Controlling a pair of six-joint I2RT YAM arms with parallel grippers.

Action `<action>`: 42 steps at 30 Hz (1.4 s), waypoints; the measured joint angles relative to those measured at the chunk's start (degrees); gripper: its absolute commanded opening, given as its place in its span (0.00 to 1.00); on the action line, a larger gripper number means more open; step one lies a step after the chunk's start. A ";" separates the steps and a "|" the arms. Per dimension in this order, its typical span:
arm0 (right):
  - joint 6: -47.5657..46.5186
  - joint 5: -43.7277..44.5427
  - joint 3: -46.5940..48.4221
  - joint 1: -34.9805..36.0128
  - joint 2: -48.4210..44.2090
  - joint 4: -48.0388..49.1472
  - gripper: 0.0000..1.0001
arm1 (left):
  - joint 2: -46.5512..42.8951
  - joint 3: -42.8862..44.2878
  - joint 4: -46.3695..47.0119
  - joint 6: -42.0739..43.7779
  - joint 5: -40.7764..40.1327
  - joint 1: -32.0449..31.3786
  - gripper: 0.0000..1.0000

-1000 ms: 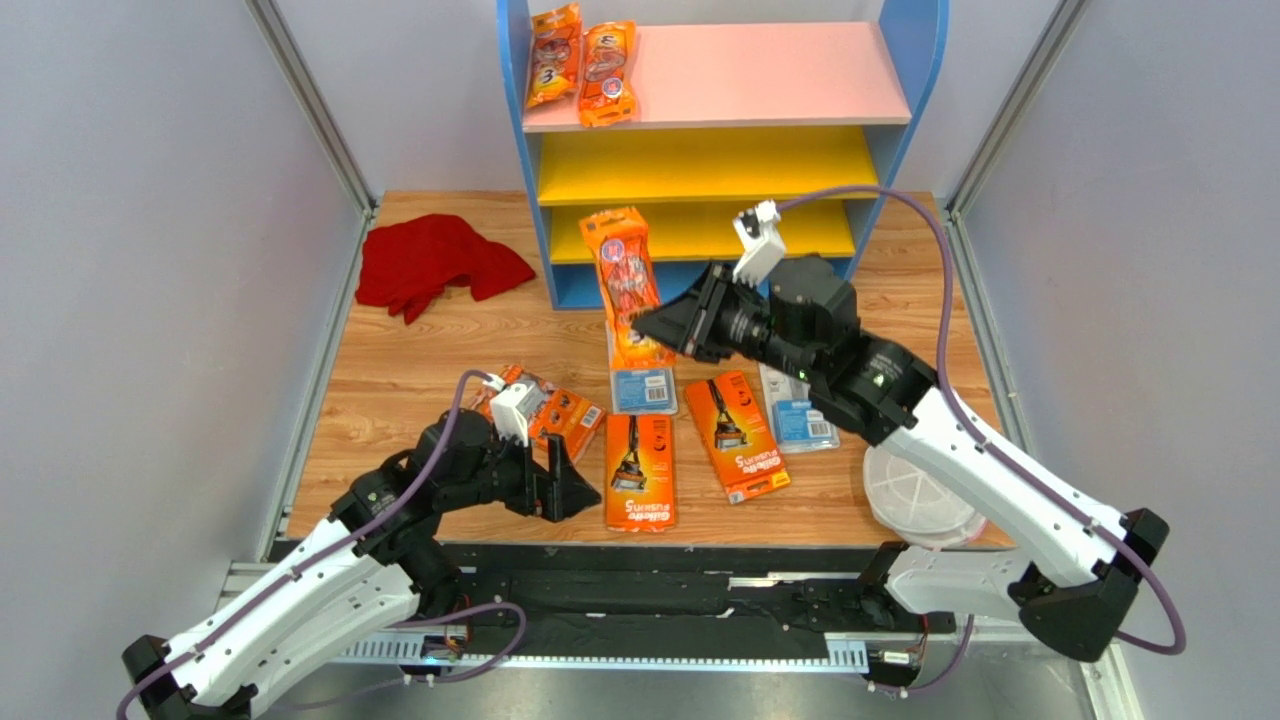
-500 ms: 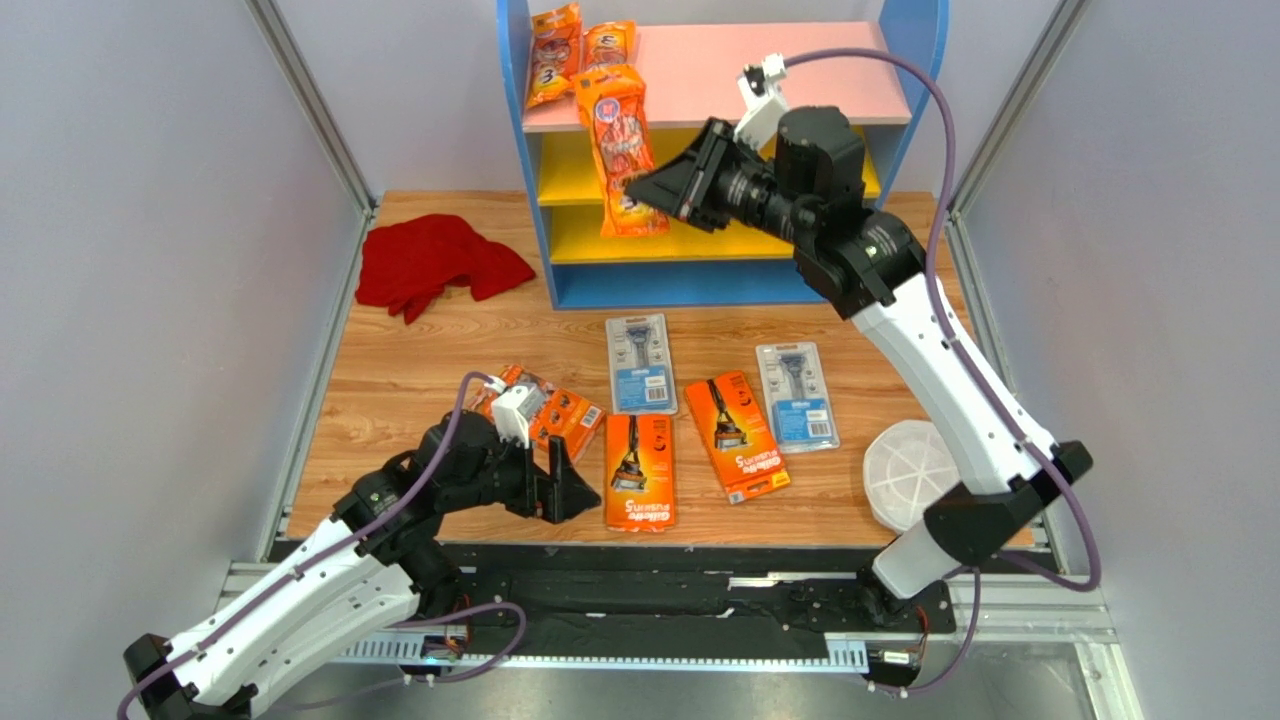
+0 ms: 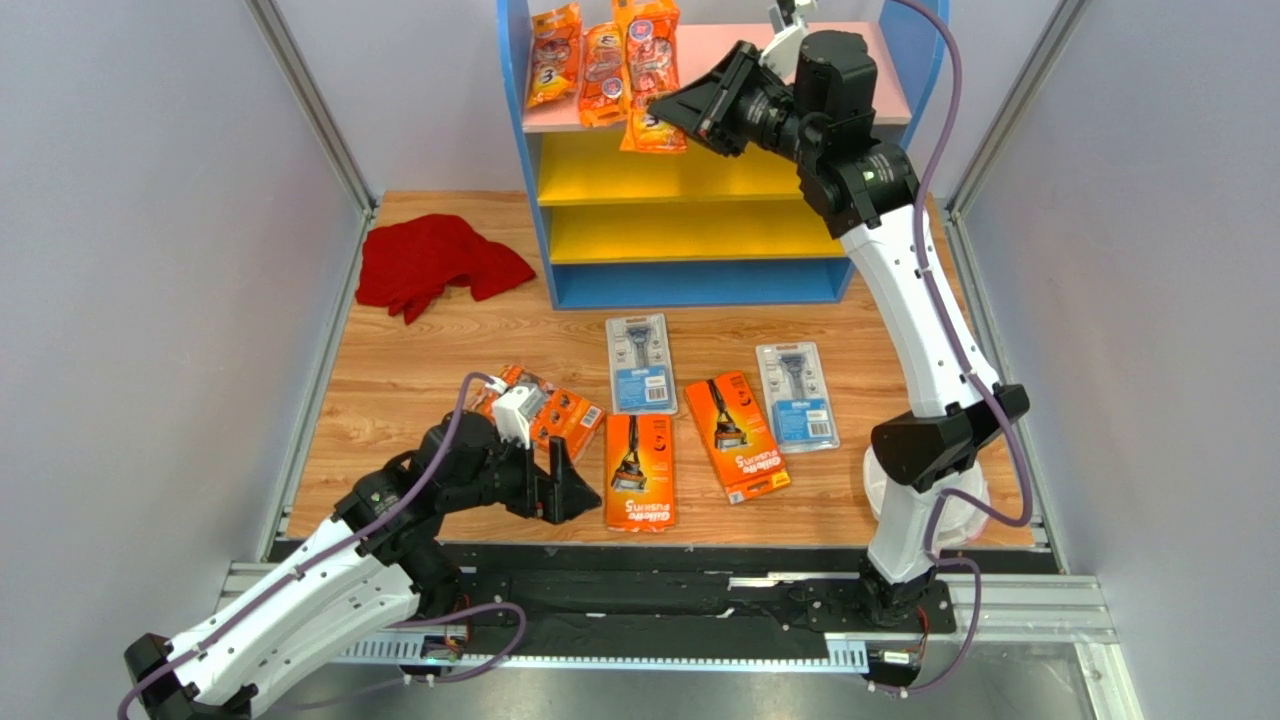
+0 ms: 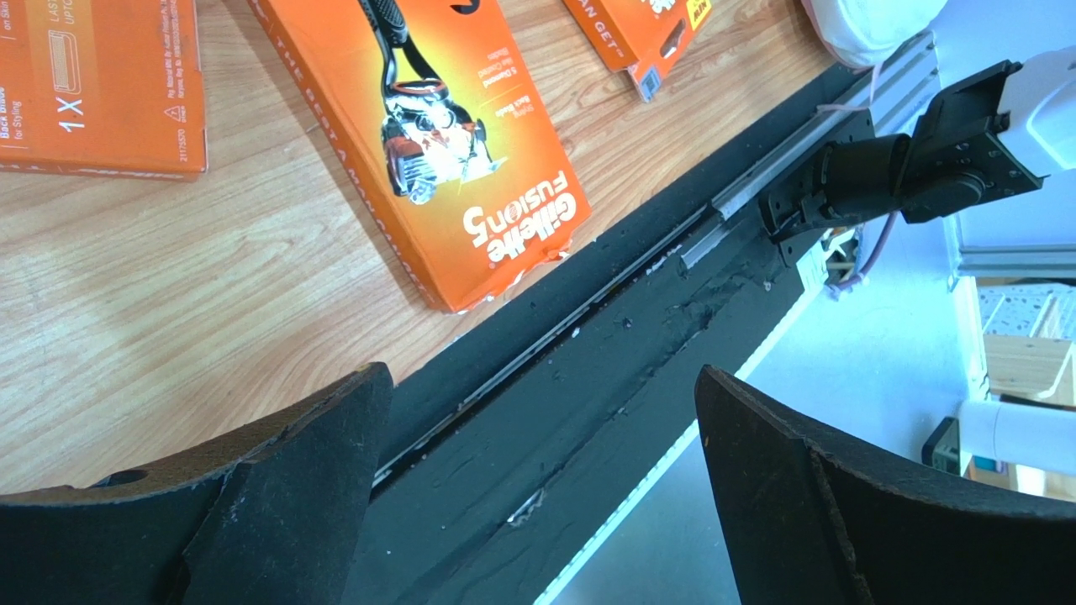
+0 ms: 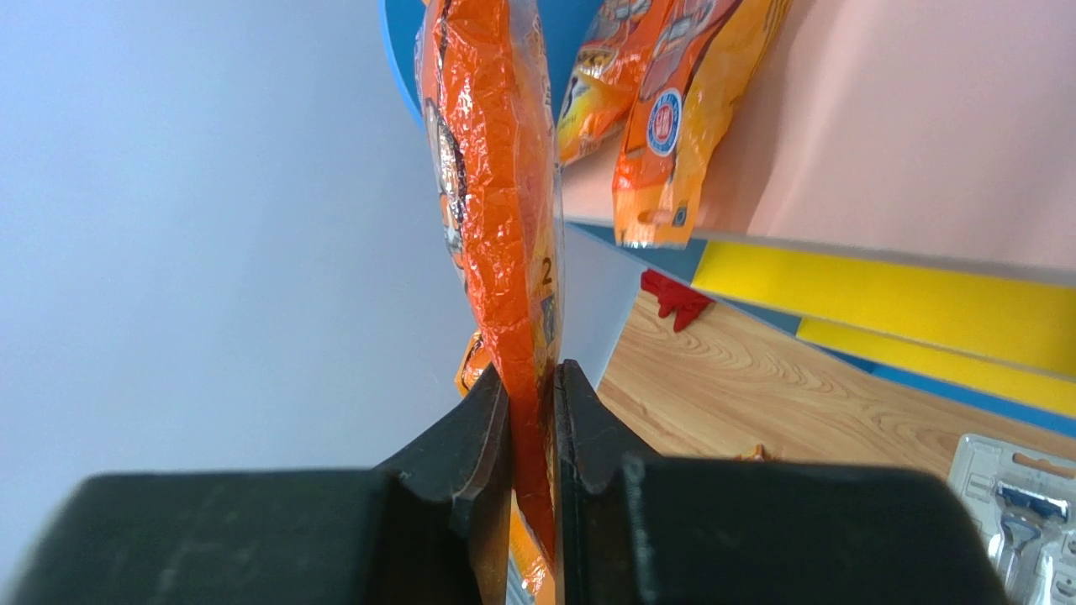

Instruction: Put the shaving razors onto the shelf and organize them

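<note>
Top external view is showing the left gripper [image 3: 568, 489] hovering low over the near edge of the table [image 3: 428, 375], its jaws standing wide apart and holding nothing. It is sitting just beside the loose packs [image 3: 640, 473], which are lying flat in a row on the wood. Further back, two orange bags [image 3: 579, 63] are lying side by side at the left end of the pink top board [image 5: 909, 126] of the shelf [image 3: 691, 282]. The right gripper [image 3: 663, 111] is reaching out level with that board, its jaws nearly shut and pinching a third orange bag [image 3: 649, 42] by its near end. This bag is pointing away from the gripper towards the back of the shelf, parallel with the two lying there and just to their right, with its broad face turned up. Being the only arm up there, the right one is probably needing to set the bag down before letting go.
</note>
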 measured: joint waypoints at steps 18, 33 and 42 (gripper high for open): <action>6.14 0.28 6.19 -4.35 8.83 1.66 0.08 | 0.00 -0.22 0.11 0.00 0.20 0.00 0.98; 8.41 0.63 8.68 -5.66 11.56 1.79 0.35 | -0.20 -0.57 1.01 -0.02 0.92 0.00 0.97; 8.44 0.39 8.68 -6.01 11.69 1.60 0.40 | -0.20 -0.57 1.36 -0.02 1.42 0.00 0.97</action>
